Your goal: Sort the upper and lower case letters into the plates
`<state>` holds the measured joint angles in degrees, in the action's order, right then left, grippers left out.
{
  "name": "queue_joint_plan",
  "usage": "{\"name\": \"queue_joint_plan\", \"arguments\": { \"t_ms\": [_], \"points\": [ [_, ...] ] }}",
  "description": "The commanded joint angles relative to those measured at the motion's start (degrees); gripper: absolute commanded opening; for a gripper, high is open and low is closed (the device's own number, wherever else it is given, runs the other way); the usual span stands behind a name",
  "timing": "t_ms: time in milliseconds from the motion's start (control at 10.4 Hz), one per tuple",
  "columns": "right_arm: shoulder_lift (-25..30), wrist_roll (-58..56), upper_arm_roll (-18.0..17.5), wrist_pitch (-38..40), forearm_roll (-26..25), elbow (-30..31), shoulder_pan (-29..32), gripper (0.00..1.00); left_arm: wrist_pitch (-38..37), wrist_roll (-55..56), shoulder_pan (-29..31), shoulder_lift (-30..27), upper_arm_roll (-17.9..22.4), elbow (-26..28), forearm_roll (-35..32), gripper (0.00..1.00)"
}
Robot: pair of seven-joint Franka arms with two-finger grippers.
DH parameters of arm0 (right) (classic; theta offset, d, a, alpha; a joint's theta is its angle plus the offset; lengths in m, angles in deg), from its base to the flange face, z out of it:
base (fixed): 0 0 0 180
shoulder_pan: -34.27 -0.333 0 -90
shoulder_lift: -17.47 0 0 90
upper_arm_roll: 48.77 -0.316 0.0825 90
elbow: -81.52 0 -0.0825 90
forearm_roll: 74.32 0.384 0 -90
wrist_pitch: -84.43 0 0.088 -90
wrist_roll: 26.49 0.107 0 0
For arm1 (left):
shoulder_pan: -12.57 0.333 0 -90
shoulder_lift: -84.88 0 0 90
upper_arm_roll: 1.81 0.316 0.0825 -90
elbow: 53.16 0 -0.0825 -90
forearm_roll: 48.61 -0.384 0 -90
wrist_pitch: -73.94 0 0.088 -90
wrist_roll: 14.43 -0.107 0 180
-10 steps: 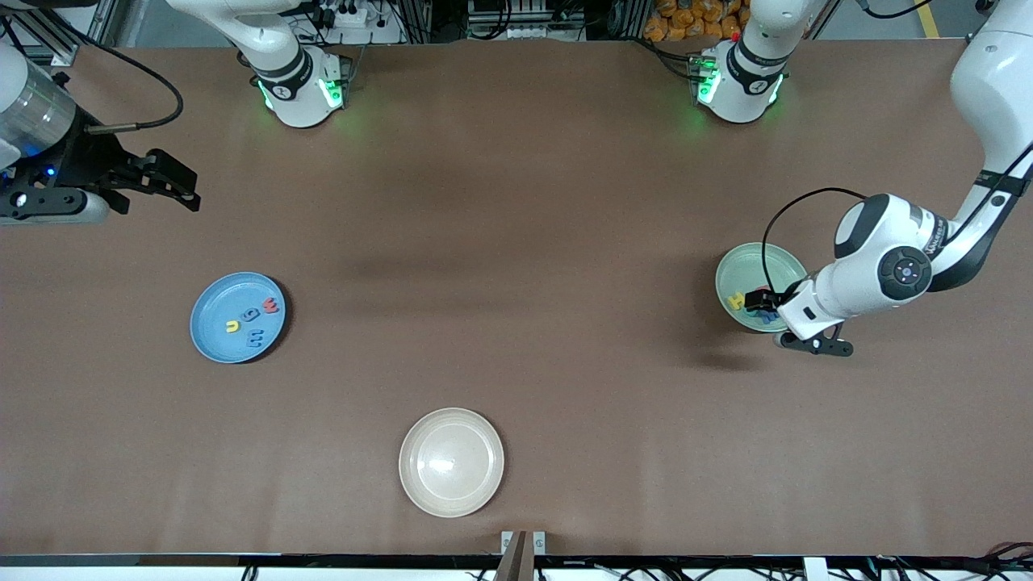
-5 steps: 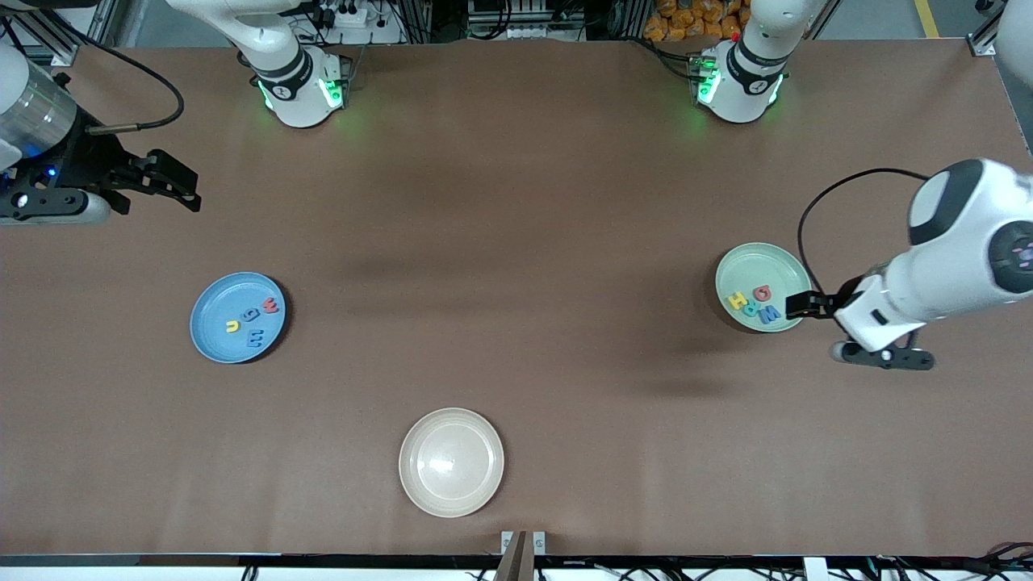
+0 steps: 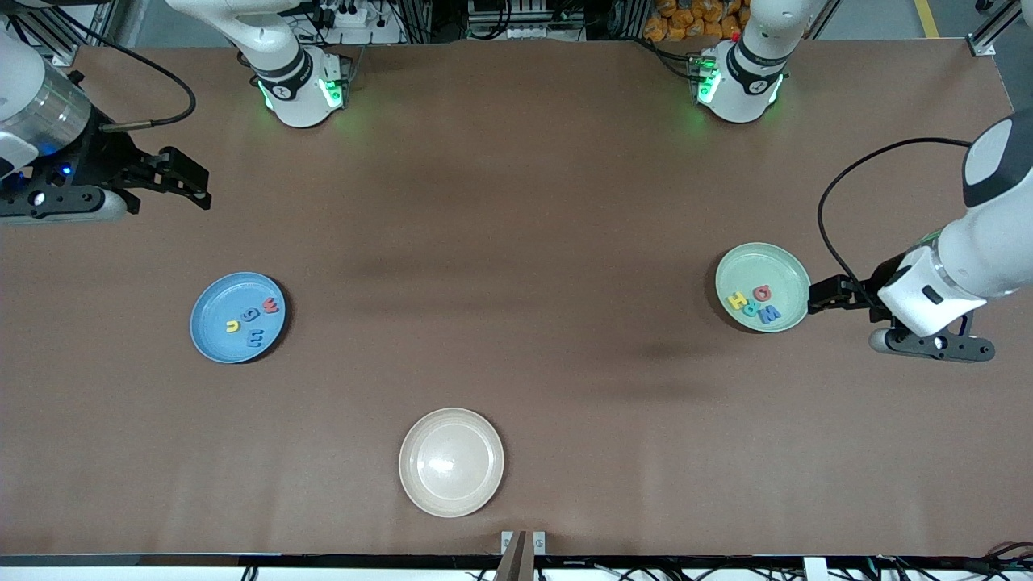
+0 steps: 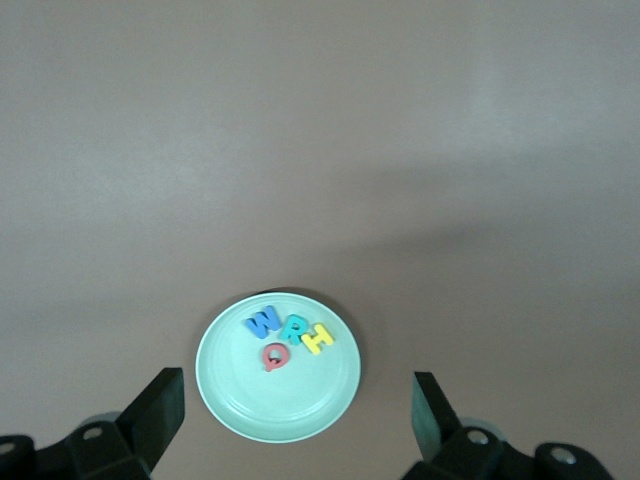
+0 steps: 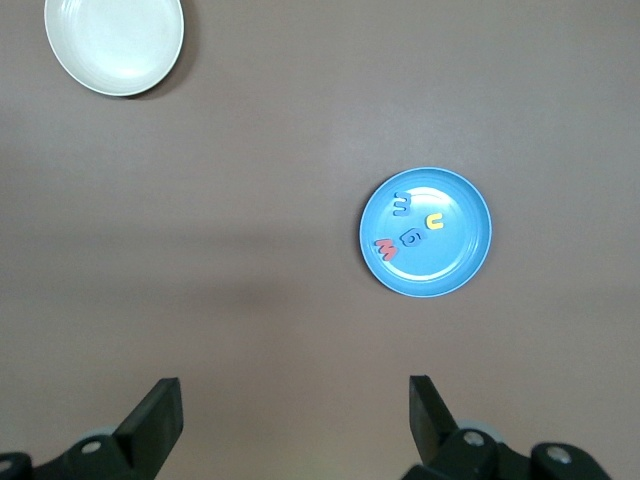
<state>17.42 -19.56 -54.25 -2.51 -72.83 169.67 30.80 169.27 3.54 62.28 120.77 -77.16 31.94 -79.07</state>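
Note:
The blue plate (image 3: pixel 211 339) lies toward the right arm's end of the table and holds several small letters (image 3: pixel 252 321) in red, blue and yellow. In the right wrist view that plate (image 5: pixel 452 268) and its letters (image 5: pixel 411 240) show ahead of my right gripper (image 5: pixel 292 395). The right gripper (image 3: pixel 192 182) hangs open and empty over bare table. The mint green plate (image 3: pixel 784 270) holds several letters (image 3: pixel 757 305): yellow H, teal R, blue W, red Q. My left gripper (image 3: pixel 825 295) hovers open and empty beside that plate's (image 4: pixel 322 398) rim.
A cream-beige round plate (image 3: pixel 451 461) sits empty near the table's front edge, midway between the two arms; it also shows in the right wrist view (image 5: pixel 114 42). Both arm bases stand along the table's back edge.
My left gripper has drawn back from over the mint plate toward the left arm's end of the table, uncovering the letters. The right gripper has shifted slightly.

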Motion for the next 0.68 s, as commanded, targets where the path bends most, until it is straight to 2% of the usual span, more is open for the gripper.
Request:
{"name": "queue_joint_plan", "arguments": {
  "t_ms": [0, 97, 193, 386, 483, 579],
  "points": [
    [-0.39, 0.90, 0.21, 0.37, -0.70, -1.05, -0.48, 1.00, -1.56, -0.56, -0.31, -10.25, 1.61, -0.11, 7.39, 1.00],
    [-0.39, 0.90, 0.21, 0.37, -0.70, -1.05, -0.48, 1.00, -1.56, -0.56, -1.27, -12.66, 4.49, -0.11, 12.31, 1.00],
    [-0.39, 0.90, 0.21, 0.37, -0.70, -1.05, -0.31, 1.00, -1.56, -0.56, -4.59, -15.73, 9.39, -0.20, 15.31, 1.00],
    [-0.39, 0.90, 0.21, 0.37, -0.61, -1.05, -0.22, 1.00, -1.56, -0.47, -12.05, -22.49, 23.25, -0.20, 25.83, 1.00],
    [-0.39, 0.90, 0.21, 0.37, -0.61, -1.05, -0.48, 1.00, -1.56, -0.47, -17.14, -24.70, 30.46, 0.06, 29.37, 1.00],
    [-0.39, 0.90, 0.30, 0.37, -0.61, -1.05, -0.48, 1.00, -1.64, -0.47, -21.63, -26.03, 36.19, 0.24, 29.84, 1.00]
  ]
}}
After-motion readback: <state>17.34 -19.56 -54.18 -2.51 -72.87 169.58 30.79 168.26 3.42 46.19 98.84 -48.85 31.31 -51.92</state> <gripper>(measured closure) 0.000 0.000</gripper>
